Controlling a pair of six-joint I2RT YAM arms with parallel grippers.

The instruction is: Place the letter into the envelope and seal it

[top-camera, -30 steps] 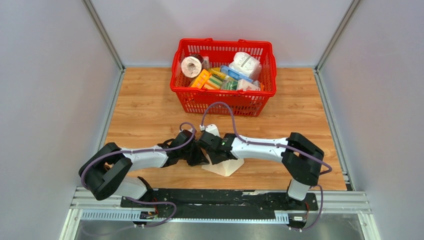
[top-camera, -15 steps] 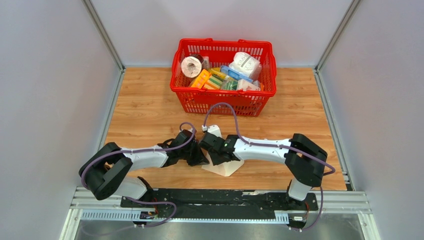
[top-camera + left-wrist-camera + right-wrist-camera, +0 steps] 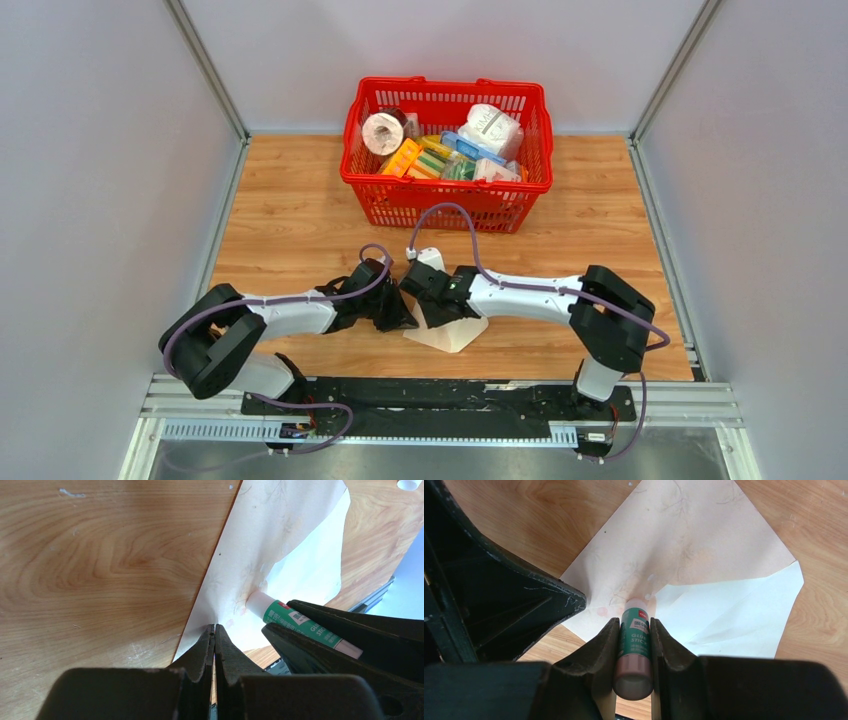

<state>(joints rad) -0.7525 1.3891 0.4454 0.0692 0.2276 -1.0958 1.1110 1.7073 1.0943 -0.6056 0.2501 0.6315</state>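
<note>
Envelope [image 3: 684, 545] pressed down near its edge by clenched left tool [image 3: 215, 628]; right tool [image 3: 633, 622] grips glue stick [image 3: 634, 637] (tip on envelope), tools close together

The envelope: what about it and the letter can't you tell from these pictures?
Right wrist view: the right gripper and its glue stick hide the near part of the letter, so how far it sits inside the envelope is unclear.
Left wrist view: the left gripper covers the bit of envelope it presses on.
Top view: the left arm and right arm cover most of both.
</note>
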